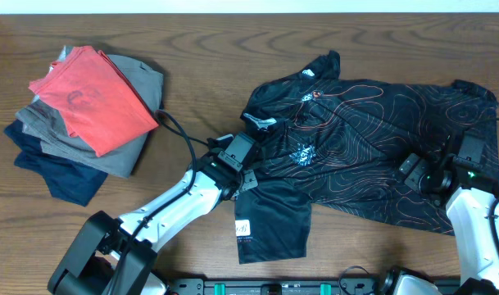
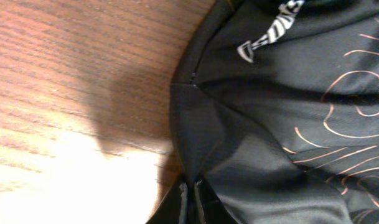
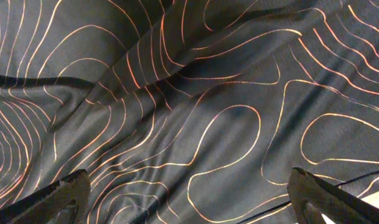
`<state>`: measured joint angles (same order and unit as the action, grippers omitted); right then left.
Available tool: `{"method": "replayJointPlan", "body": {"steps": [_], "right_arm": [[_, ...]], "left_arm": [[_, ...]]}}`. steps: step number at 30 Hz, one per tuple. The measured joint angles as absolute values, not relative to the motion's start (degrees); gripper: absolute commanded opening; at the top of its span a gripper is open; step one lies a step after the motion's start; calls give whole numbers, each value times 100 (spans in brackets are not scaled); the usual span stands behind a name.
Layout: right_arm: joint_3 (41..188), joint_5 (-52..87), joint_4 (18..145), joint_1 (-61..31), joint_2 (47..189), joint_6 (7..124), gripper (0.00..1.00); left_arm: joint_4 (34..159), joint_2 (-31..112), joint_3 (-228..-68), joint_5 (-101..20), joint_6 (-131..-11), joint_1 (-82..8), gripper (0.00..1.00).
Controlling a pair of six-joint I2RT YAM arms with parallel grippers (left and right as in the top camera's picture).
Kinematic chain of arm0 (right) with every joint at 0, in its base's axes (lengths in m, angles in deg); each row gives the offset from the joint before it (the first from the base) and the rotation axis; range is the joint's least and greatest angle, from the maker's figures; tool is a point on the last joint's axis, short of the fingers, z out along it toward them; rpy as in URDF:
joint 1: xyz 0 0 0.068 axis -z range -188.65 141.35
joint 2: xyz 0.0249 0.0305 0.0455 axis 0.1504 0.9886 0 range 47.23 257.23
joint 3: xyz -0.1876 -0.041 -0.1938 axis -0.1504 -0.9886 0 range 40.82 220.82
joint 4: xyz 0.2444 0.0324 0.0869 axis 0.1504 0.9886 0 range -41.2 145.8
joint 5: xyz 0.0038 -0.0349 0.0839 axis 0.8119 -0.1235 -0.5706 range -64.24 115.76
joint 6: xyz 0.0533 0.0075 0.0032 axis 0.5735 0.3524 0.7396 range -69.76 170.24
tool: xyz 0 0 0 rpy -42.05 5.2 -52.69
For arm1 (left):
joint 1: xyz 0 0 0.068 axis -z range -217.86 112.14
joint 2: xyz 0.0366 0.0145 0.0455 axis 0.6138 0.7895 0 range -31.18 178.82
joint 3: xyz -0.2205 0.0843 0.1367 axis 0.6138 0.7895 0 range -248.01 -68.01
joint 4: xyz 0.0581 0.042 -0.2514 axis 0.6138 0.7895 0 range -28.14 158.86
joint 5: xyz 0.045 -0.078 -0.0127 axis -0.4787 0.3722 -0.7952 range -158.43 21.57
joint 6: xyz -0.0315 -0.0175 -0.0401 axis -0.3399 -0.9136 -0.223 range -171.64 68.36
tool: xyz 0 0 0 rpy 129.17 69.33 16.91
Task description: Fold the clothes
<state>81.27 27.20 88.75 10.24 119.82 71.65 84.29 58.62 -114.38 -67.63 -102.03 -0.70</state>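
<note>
Black shiny orange-contoured jersey (image 1: pixel 356 123) lying on wooden surface (image 1: pixel 233 49); left end effector (image 1: pixel 247 174) pinching jersey's side edge, bare wood beside; right end effector (image 1: pixel 415 168) gaping over jersey.

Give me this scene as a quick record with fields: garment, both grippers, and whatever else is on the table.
Garment: black jersey, spread out but rumpled
Left gripper: fingers together at jersey edge, apparently pinching it
Right gripper: open, over the jersey
Other items: folded pile, red shirt on top, far left
Surface: wooden table
</note>
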Motion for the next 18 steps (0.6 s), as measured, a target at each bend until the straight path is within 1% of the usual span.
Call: {"method": "replayJointPlan", "body": {"steps": [1, 2, 3, 4, 11, 15, 16, 17, 18], "right_arm": [[8127, 2722, 8883, 1024, 11982, 7165, 99], [8127, 2722, 8888, 1024, 11982, 7165, 99], [8127, 2722, 8886, 1024, 11982, 7165, 99], [8127, 2722, 8886, 1024, 11982, 7165, 99], [8127, 2722, 8888, 1024, 11982, 7165, 99], [8127, 2722, 8896, 1024, 11982, 7165, 99], [8127, 2722, 8914, 1024, 11982, 7165, 99], [8127, 2720, 8953, 1024, 11982, 7165, 99], [8127, 2722, 8990, 1024, 11982, 7165, 99]], "left_arm": [[8427, 5871, -11438, -6763, -10197, -57, 27], [8425, 5886, -11438, -6772, -10229, -35, 34], [8421, 5908, -11438, -6776, -10223, -19, 40], [8416, 5941, -11438, -6780, -10238, 2, 43], [8316, 6321, -11455, -6800, -10273, 57, 49], [7977, 6457, -11514, -6865, -10275, 66, 49], [7863, 6498, -11536, -6865, -10273, 66, 49], [7739, 6538, -11553, -6852, -10273, 66, 45], [7627, 6560, -11558, -6828, -10262, 66, 40]]}}
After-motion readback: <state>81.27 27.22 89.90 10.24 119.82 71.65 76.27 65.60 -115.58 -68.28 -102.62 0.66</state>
